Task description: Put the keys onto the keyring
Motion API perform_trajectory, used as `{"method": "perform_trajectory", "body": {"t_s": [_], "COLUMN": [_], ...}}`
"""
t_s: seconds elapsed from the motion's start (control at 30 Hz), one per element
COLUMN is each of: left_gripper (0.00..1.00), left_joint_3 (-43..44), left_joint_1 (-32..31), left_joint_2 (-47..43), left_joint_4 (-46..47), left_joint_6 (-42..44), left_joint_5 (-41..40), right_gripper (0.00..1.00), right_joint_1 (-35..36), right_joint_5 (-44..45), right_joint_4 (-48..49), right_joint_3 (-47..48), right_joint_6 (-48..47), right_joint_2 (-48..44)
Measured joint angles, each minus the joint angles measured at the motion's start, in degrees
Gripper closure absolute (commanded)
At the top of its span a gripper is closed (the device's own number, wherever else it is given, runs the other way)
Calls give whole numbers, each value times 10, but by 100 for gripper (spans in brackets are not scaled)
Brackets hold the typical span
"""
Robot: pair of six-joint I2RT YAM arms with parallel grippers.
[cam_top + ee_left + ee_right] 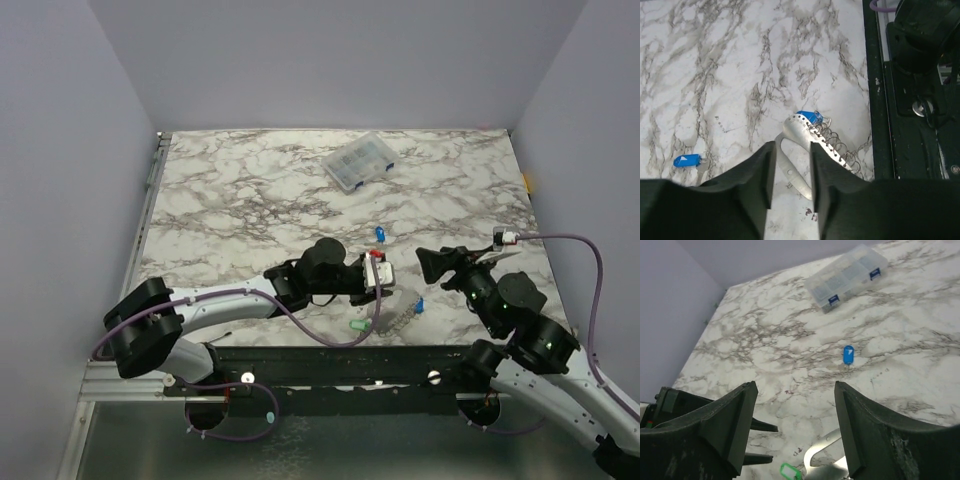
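Left tool [792, 150], narrowly parted, is well above the keyring [799, 131], its long axis running ahead-right to a blue key [809, 117]; right tool [795, 390] hangs wide, empty, farther off.

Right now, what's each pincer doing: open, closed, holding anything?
Left pincer: part-open in the air above the thin silvery metal keyring loop; empty.
Right pincer: wide open, empty.

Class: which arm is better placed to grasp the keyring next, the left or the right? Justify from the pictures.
Left, probably. The left gripper is high above the loop of the keyring, not yet around it. The right gripper hangs open off to one side, with the keyring only at its view's lower edge.
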Motion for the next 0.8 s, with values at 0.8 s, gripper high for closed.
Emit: {"method": "perform_trajectory", "body": {"t_s": [0.8], "left_gripper": [61], "left_joint_3": [274], "left_joint_1": [-34], "left_joint_2": [325], "left_joint_4": [-290], "left_joint_6": [122], "left_joint_5": [71], "right_gripper": [27], "right_joint_1": [0], "right_joint_5": [195], "right_joint_4": [-177], "right_joint_3": [104], "right_joint_6": [55], "right_joint_2": [-23]}}
